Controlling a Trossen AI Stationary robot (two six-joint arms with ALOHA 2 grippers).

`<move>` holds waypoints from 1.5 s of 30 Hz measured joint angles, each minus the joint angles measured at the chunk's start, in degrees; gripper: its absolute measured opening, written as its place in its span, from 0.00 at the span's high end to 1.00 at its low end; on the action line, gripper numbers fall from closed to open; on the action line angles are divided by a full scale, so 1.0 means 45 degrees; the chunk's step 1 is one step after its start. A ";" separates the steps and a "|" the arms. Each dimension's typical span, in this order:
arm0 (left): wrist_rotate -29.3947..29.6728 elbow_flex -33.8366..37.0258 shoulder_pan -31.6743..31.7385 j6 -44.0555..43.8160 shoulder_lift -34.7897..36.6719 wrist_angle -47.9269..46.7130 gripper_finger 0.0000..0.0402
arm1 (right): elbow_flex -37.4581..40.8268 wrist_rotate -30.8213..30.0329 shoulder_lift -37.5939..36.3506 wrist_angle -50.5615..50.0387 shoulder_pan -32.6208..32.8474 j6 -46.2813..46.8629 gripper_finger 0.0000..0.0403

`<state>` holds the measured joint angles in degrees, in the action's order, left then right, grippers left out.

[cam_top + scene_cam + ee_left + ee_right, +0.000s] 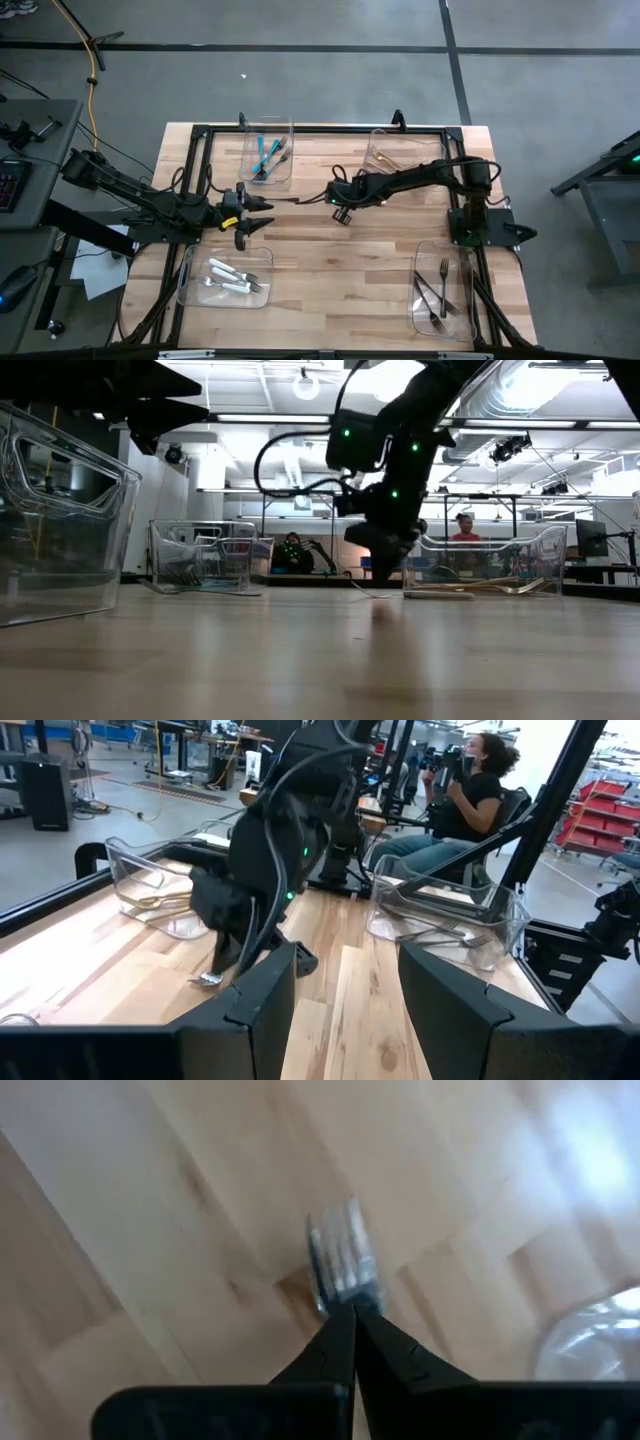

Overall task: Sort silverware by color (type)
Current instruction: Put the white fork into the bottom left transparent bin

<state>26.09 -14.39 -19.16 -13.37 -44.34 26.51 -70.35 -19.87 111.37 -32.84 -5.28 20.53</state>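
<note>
My right gripper (pixel 332 198) reaches over the table's middle, slanting down, shut on a silvery fork (pixel 340 1260). The fork's tined head (pixel 208 979) sticks out past the fingertips, low over the wood; its handle is hidden. My left gripper (pixel 255 215) waits open and level at the left, fingers (pixel 270 990) pointing toward the right arm. The other silverware lies in four clear bins: teal pieces (pixel 266 155) far left, gold ones (pixel 385 157) far right, white-handled ones (pixel 230 275) near left, dark steel ones (pixel 438 290) near right. My right gripper pinches the fork between its two fingers just behind the tines (pixel 338 1302). The fingers come from above, slanting toward the table's left. The head points away past the fingertips, close to the tabletop; whether it touches the wood I cannot tell.
The four clear bins stand near the corners: far left (pixel 288 135), far right (pixel 378 135), near left (pixel 190 290), near right (pixel 462 320). Bare wood (pixel 340 270) lies between them. A black frame (pixel 320 128) runs round the table. A person (pixel 470 780) sits beyond it.
</note>
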 joint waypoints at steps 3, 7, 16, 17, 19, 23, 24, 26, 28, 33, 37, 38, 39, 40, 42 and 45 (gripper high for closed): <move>0.0000 0.0000 0.0000 0.0000 0.0000 0.0006 0.57 | -0.0003 0.0003 0.0359 -0.0054 0.0010 -0.0003 1.00; 0.0000 0.0000 0.0000 0.0000 -0.0005 0.0002 0.57 | -0.0024 -0.0551 0.0497 -0.0035 0.0121 -0.0003 1.00; 0.0005 0.0000 0.0000 0.0000 -0.0002 0.0016 0.57 | -0.0044 0.0641 0.0448 -0.0249 0.0636 -0.0304 1.00; 0.0004 0.0000 0.0000 0.0000 -0.0005 0.0014 0.57 | -0.0044 0.0730 0.0448 -0.0263 0.0777 -0.0299 1.00; 0.0005 0.0000 0.0000 0.0000 -0.0004 0.0018 0.57 | -0.0044 0.0994 0.0443 -0.0273 0.1098 -0.0299 1.00; 0.0004 0.0000 0.0000 0.0000 -0.0004 0.0014 0.57 | -0.0046 0.1225 0.0429 -0.0266 0.2030 0.0061 1.00; 0.0003 0.0000 0.0000 0.0000 -0.0004 0.0014 0.57 | -0.0073 0.1269 0.0429 -0.0294 0.2268 0.0115 1.00; 0.0005 0.0000 0.0000 0.0000 -0.0002 0.0014 0.57 | -0.0251 0.1429 0.0450 -0.0508 0.2736 0.0354 1.00; 0.0005 0.0000 0.0000 0.0000 -0.0002 0.0019 0.57 | -0.0458 0.1741 0.0483 -0.0491 0.3150 0.0439 1.00; 0.0005 0.0000 0.0000 0.0000 -0.0001 0.0019 0.57 | -0.1042 0.2143 0.0521 0.1011 0.3831 0.0357 1.00; 0.0005 0.0000 0.0000 0.0000 0.0000 0.0048 0.57 | -0.1626 0.1927 0.0521 0.1160 0.3900 0.0290 1.00; 0.0005 0.0000 0.0000 0.0000 -0.0005 0.0053 0.57 | -0.1778 0.1802 0.0521 0.1141 0.3900 0.0228 1.00; 0.0005 0.0000 -0.0002 0.0000 -0.0003 0.0052 0.57 | -0.1952 0.1785 0.0516 0.0981 0.3896 0.0226 1.00; 0.0005 0.0000 -0.0005 0.0000 0.0000 0.0048 0.57 | -0.2100 0.1824 0.0516 0.0666 0.3891 0.0220 1.00; -0.0009 0.0000 0.0000 0.0000 -0.0005 0.0038 0.57 | -0.2228 0.2200 0.0501 -0.0038 0.3886 0.0017 1.00; -0.0200 0.0000 -0.0005 0.0000 0.0000 -0.0016 0.57 | -0.2229 0.2984 0.0501 -0.0890 0.3930 -0.0404 1.00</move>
<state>25.19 -14.39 -19.18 -13.37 -44.34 26.43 -80.38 -6.44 113.62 -36.84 12.41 18.71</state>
